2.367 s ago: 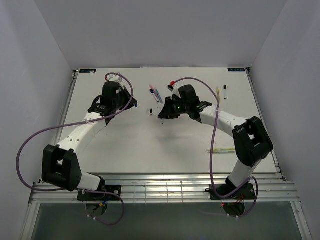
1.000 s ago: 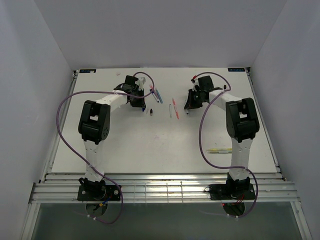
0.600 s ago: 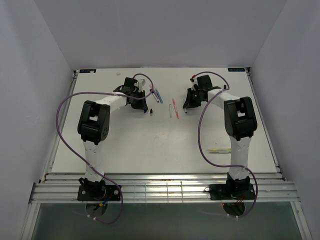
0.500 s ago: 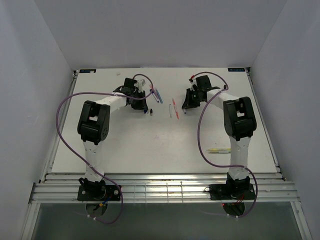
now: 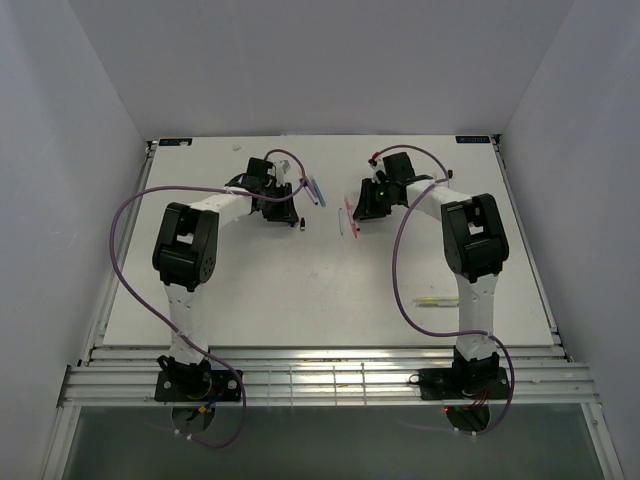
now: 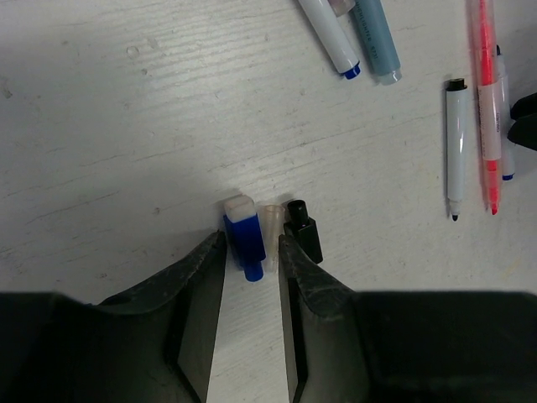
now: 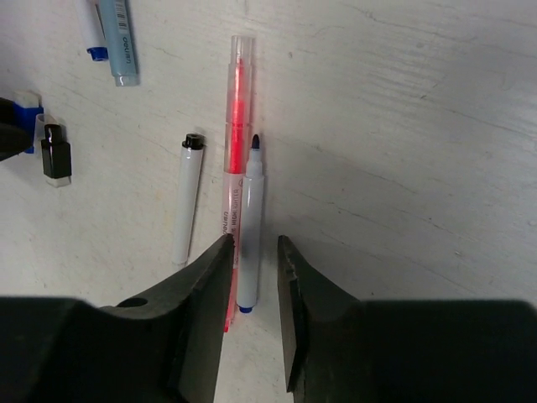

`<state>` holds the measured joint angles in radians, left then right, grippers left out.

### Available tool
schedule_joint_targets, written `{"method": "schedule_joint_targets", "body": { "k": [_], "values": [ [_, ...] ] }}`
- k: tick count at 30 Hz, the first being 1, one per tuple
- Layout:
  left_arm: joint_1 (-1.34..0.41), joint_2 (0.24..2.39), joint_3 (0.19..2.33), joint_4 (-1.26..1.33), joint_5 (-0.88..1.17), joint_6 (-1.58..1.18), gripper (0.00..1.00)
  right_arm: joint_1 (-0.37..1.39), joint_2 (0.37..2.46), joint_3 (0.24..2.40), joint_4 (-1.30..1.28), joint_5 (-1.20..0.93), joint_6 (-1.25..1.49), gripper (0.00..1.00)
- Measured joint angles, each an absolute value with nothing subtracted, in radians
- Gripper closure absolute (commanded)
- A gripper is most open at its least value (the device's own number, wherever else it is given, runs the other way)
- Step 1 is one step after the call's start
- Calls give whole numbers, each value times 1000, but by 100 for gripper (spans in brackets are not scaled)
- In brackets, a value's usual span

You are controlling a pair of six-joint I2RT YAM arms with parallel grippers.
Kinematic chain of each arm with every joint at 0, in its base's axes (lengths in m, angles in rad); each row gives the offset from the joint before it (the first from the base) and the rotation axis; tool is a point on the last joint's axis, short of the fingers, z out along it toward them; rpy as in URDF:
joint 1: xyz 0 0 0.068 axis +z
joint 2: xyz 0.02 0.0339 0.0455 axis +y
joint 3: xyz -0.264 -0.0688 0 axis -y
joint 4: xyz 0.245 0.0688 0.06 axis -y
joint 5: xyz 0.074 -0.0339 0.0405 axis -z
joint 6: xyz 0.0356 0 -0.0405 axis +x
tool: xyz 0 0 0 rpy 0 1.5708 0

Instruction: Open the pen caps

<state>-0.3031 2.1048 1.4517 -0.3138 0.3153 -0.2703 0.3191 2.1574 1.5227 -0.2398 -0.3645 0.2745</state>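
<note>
Pen caps (image 5: 302, 222) lie in a tight row beyond the middle of the table (image 5: 250, 300), a little left of centre. Nearer than them, toward the near right corner, a yellow pen (image 5: 440, 300) and a yellow-green pen lie side by side.

In the row, a blue cap (image 6: 244, 238) with a white end, a clear cap (image 6: 270, 220) and a black cap (image 6: 304, 231) lie side by side, touching or almost so. The left gripper (image 6: 250, 252) is low over the blue cap with its jaws partly apart, one on each side. One finger is against the cap or nearly so and the other stands clear, so nothing is gripped.

Right of the caps, three pens lie side by side: a white pen with a black end (image 7: 186, 201), a pink pen (image 7: 236, 126) and an uncapped white pen with a blue tip (image 7: 249, 227). The right gripper (image 7: 254, 245) straddles the rear end of the blue-tipped one, its jaws partly open and not pinching it.

Farther toward the far edge, a white pen with a blue end (image 6: 331, 38) and a pale teal pen (image 6: 377, 42) lie together.
</note>
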Motion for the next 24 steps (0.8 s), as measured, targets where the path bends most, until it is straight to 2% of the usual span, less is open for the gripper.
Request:
{"method": "schedule_joint_targets", "body": {
  "k": [9, 17, 24],
  "values": [
    [-303, 2086, 1429, -318, 308, -280, 56, 319, 2131, 1514, -226, -358, 279, 56],
    [-303, 2044, 1411, -349, 307, -295, 55, 302, 1967, 1475, -229, -293, 279, 54],
    [-303, 1909, 1399, -347, 310, -321, 54, 138, 1942, 1497, -247, -284, 282, 53]
  ]
}}
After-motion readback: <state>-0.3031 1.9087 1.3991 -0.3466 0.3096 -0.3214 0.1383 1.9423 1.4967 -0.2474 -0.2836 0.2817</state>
